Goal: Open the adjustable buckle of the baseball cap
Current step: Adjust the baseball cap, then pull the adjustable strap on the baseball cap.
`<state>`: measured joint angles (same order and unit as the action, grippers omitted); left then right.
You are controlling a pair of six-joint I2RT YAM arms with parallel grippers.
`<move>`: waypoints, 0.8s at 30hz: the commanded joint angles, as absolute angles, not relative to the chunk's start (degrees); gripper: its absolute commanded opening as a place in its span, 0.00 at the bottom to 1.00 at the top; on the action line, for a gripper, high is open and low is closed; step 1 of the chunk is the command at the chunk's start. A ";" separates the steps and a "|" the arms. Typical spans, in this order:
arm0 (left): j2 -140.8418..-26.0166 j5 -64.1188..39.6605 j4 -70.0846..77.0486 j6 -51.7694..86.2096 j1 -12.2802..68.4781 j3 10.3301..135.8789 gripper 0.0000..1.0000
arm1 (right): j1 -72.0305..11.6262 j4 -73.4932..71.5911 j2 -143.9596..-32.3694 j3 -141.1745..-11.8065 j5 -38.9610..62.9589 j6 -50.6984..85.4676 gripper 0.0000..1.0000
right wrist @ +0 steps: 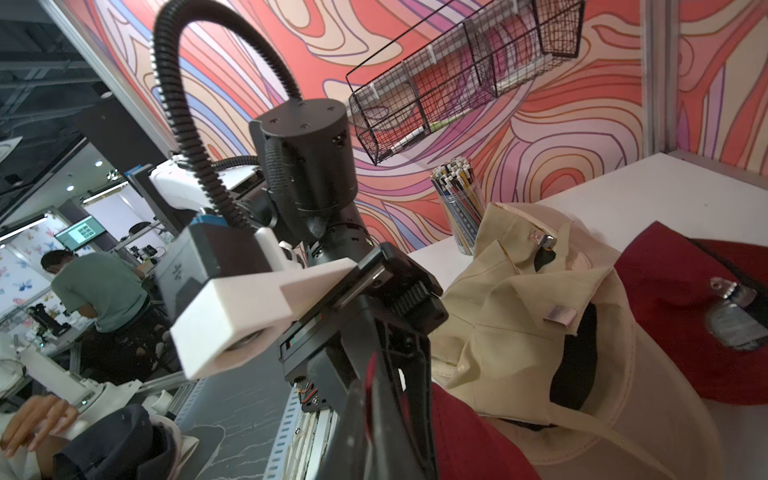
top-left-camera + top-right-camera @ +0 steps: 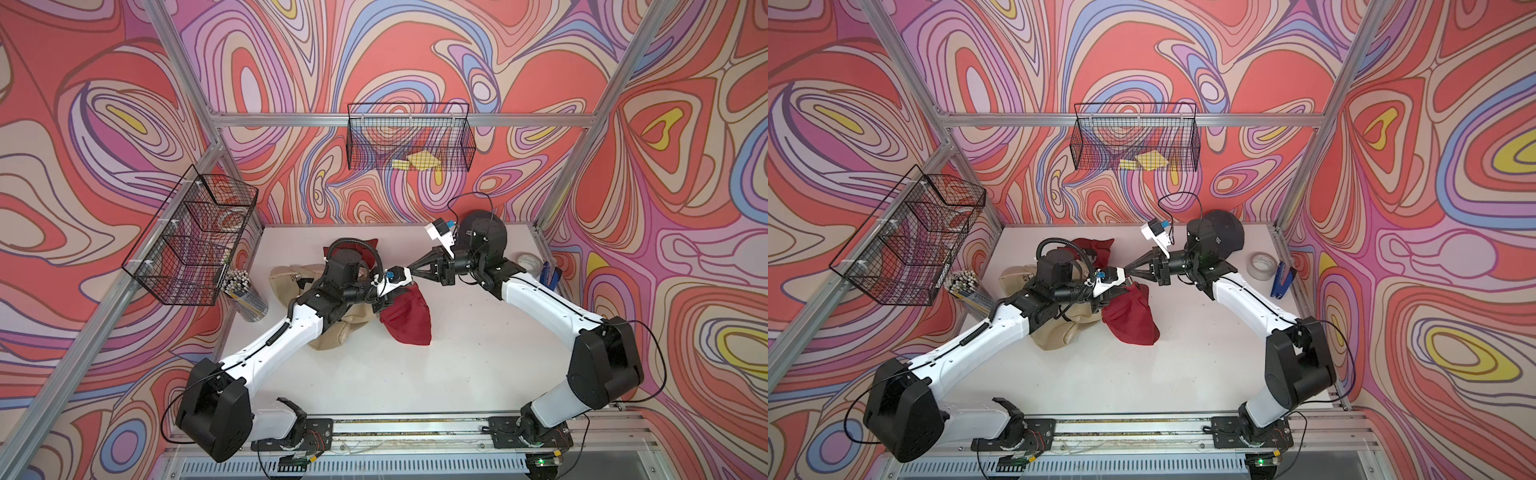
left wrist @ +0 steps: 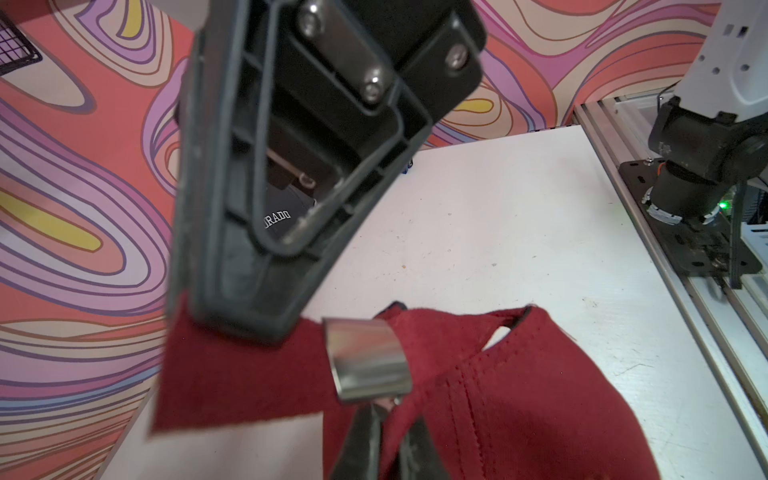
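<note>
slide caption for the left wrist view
Left pincer pinches the red cap beside its metal buckle while the right pincer holds the strap by its free end.

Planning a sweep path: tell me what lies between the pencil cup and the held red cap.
A beige cap pile, with the left arm over it, fills that stretch between pencil cup and red cap; both top views show it.

left arm (image 2: 266, 345): white shells, black joint housings, black cable (image 2: 276, 332) alongside | right arm (image 2: 540, 303): same | hose (image 1: 183, 104): black, corrugated | camera bracket (image 1: 249, 307): white, blocky | right gripper (image 2: 410, 272): black ribbed triangular fingers (image 3: 249, 208), silver screws (image 3: 374, 85) | wrist motor (image 2: 1204, 243): white marking, perhaps lettering, too small to read
</note>
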<state>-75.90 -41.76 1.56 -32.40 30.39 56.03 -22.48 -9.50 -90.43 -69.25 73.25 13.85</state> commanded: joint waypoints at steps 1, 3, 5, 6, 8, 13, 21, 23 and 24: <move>-76.04 -39.99 6.66 -28.30 30.60 55.65 0.05 | -22.60 -3.91 -89.38 -69.73 65.96 13.13 0.40; -76.18 -37.26 8.20 -25.41 30.60 55.46 0.00 | -22.09 -0.73 -88.31 -69.43 63.47 12.13 0.53; -76.46 -35.04 8.98 -23.24 30.63 55.55 0.00 | -21.40 -0.78 -86.36 -67.47 61.68 13.05 0.56; -76.64 -33.94 9.52 -22.16 30.59 55.54 0.00 | -20.89 -0.81 -85.16 -66.32 60.82 13.50 0.56; -76.97 -33.02 10.25 -21.00 30.61 55.55 0.00 | -19.94 -0.52 -82.96 -64.25 58.96 14.14 0.56; -77.50 -31.19 11.22 -17.30 30.59 56.21 0.00 | -19.05 2.25 -79.18 -60.59 55.54 12.09 0.56; -78.92 -33.08 10.59 -14.47 30.65 58.10 0.00 | -19.07 1.79 -78.97 -60.17 55.74 9.59 0.51; -79.01 -33.69 10.66 -13.91 30.65 58.10 0.00 | -19.14 2.15 -80.06 -61.05 54.57 9.42 0.50; -79.10 -34.18 10.59 -13.43 30.58 58.23 0.00 | -19.22 2.55 -80.69 -61.61 54.39 9.32 0.50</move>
<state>-78.65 -32.47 8.27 -15.77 30.39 56.14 -19.09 1.37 -79.18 -60.10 56.34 10.72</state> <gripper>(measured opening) 0.059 0.504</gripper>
